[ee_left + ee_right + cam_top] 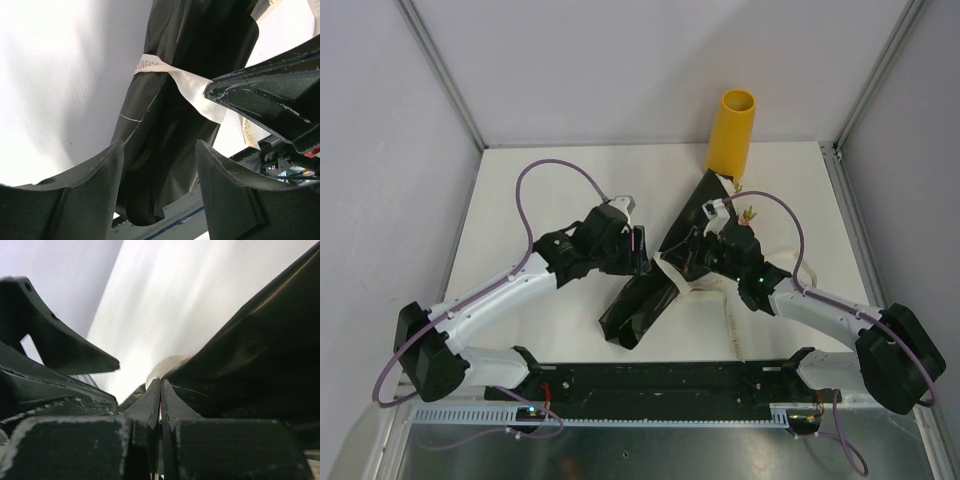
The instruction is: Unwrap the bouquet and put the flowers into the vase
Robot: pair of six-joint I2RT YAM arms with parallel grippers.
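- The bouquet (638,305) is held up at a tilt over the white table (550,180), midway between the two arms; its long axis runs on a diagonal, from the near-left end towards the far right
- Its far end points at the foot of the vase (734,135) and stops just short of it; the vase stands upright at the back of the table
- Small pink and green bits of the flowers (750,213) peep out by that far end, beside the right arm; the rest is hidden in the glossy black wrapping
- The cream ribbon (170,75) circles the wrapping about its middle; one loose part is drawn out sideways to the right
- The right gripper (160,390) is pressed fully together, its tips pinching that drawn-out part of the ribbon
- The left gripper (159,150) stands well apart, partly spread, with nothing in its grasp; the black wrapping shows in the gap between its fingers, below the ribbon; whether the fingers touch it I cannot tell
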